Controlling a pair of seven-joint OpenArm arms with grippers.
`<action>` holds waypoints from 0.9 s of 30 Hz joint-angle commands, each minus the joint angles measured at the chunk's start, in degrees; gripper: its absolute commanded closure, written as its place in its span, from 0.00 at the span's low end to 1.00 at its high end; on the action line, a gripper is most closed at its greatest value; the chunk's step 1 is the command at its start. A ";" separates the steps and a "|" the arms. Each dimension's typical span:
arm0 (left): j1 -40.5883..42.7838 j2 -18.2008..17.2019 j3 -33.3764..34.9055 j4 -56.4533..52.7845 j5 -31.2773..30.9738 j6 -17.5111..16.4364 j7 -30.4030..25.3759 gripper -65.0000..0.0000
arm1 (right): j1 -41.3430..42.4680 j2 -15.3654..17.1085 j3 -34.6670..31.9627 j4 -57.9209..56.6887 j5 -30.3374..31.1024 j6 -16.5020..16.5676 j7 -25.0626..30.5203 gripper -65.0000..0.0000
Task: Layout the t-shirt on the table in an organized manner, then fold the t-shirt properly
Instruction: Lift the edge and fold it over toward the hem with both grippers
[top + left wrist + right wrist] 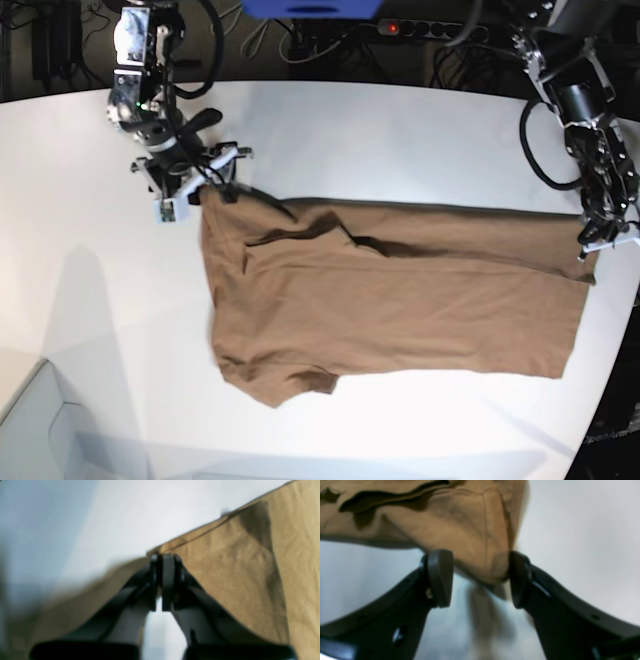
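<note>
Your plain tan-brown cotton t-shirt (400, 300) lies spread across the large smooth white table (400, 130), partly folded lengthwise. Your left gripper (162, 562) is pinched tight on its hem edge, anchoring that end. Your right gripper (480, 580) stands wide apart around the opposite corner, gripping nothing, so that end looks free.

The white table (400, 130) (curved far edge) carries the tan t-shirt (400, 300), spread flat.

Black curved pincer (480, 580) fingers (440, 577), rounded pads, black looping cables (530, 150).
</note>
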 commanded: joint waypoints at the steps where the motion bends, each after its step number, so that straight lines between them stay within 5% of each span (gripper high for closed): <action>1: -0.48 -0.63 -0.08 0.41 0.14 0.26 0.84 1.00 | 1.13 0.09 0.12 0.11 0.68 -0.04 1.28 0.45; 4: -0.48 -0.63 -0.08 0.32 0.23 0.26 0.84 1.00 | 1.57 0.62 0.38 -0.85 0.59 -0.04 1.28 0.50; 10: 1.28 -0.37 0.01 1.64 -0.39 0.26 1.36 1.00 | -0.28 2.02 5.92 -0.50 0.59 -0.04 0.93 1.00; 27: 18.95 13.08 -0.43 29.51 -0.39 0.26 8.40 1.00 | -13.64 4.92 12.95 12.77 0.86 -0.04 1.28 1.00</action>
